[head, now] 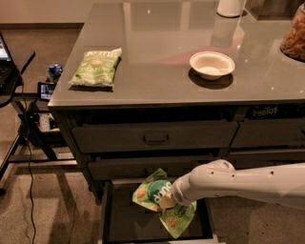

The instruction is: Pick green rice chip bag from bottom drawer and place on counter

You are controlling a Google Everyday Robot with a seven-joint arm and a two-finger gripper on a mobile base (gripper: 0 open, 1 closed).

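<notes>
The green rice chip bag [153, 191] shows its dark round "dang" logo and hangs tilted over the open bottom drawer [107, 212]. My gripper [167, 203] comes in from the right on a white arm and is shut on the middle of the bag, holding it just above the drawer's inside. The bag's lower end droops below the gripper. The glossy grey counter [157, 43] lies above the drawer cabinet.
A paler green "kettle" bag [96, 66] lies at the counter's left, a white bowl [212, 64] mid-right, a white container [231, 7] and a jar [294, 35] at the back right. Two shut drawer fronts [156, 138] sit above. A black side table [12, 71] and cables stand left.
</notes>
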